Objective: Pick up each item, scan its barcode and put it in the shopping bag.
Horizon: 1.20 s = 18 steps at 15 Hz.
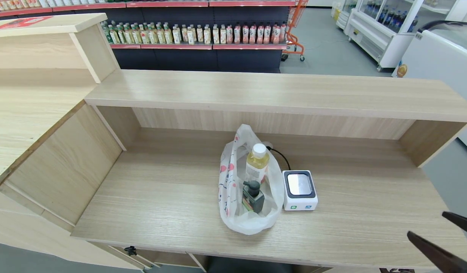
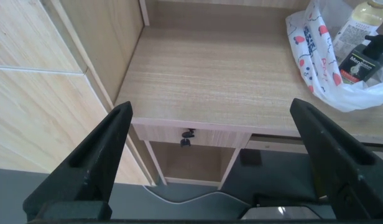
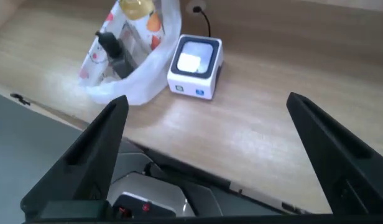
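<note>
The left tool [image 2: 211, 107] gaped wide, empty. Mid-surface [image 1: 161, 197], the shopping bag [image 1: 228, 182] held a yellow bottle [image 1: 257, 161] and a pump bottle [image 1: 253, 196], long axes upright, tops up. The scanner [image 1: 299, 189] sat just beside it. The right tool [image 1: 427, 224] gaped wide, empty. Behind, drink shelves [image 1: 195, 34] lined the room.

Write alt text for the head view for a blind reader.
A white shopping bag on a wooden counter holds a yellow drink bottle and a dark pump bottle. A white scanner stands beside it, on the robot's right. The open right pincer hangs at the near right corner.
</note>
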### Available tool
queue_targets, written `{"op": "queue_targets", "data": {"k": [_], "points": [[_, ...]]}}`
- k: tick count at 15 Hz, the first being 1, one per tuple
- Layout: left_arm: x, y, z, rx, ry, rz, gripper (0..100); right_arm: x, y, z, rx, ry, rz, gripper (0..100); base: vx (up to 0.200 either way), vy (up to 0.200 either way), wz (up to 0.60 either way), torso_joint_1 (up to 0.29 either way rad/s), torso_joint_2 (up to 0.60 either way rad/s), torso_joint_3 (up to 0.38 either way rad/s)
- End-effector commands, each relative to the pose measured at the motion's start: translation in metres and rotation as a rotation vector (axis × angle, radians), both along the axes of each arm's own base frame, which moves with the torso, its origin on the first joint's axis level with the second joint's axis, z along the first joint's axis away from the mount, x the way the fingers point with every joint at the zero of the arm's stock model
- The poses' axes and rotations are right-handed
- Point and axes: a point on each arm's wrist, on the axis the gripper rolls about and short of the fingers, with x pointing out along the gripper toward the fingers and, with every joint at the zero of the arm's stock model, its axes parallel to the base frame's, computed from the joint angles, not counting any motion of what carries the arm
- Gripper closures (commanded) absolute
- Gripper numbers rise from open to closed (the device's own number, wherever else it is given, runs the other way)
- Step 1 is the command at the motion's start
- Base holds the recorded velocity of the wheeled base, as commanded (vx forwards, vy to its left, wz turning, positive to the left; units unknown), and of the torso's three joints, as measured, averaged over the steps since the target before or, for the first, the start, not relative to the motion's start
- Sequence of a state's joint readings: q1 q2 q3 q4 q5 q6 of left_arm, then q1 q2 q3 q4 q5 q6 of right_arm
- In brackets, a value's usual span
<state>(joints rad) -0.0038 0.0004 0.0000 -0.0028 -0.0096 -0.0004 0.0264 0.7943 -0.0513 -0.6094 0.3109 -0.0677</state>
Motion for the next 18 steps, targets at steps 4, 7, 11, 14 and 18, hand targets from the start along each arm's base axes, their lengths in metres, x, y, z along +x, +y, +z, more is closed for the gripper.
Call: {"op": "queue_targets", "data": {"k": [4,7,11,14,18], "points": [[0.0,0.0,0.0,-0.001,-0.001,0.001,0,-0.081,-0.001,-0.051,-0.037,-0.089,-0.087,0,0.0,0.0,0.0,0.0,0.0,0.0],[0.0,0.0,0.0,-0.001,-0.001,0.0,0,-0.086,-0.001,-0.056,-0.032,-0.098,-0.098,0,0.0,0.0,0.0,0.0,0.0,0.0],[0.0,0.0,0.0,-0.001,-0.001,0.001,0,-0.085,-0.002,-0.056,-0.036,-0.095,-0.158,0,0.0,0.0,0.0,0.0,0.0,0.0],[0.0,0.0,0.0,0.0,-0.001,0.0,0,-0.085,-0.003,-0.057,-0.041,-0.086,-0.214,0,0.0,0.0,0.0,0.0,0.0,0.0],[0.0,0.0,0.0,0.0,-0.001,0.0,0,-0.086,-0.006,-0.062,-0.041,-0.02,-0.325,0,0.0,0.0,0.0,0.0,0.0,0.0]]}}
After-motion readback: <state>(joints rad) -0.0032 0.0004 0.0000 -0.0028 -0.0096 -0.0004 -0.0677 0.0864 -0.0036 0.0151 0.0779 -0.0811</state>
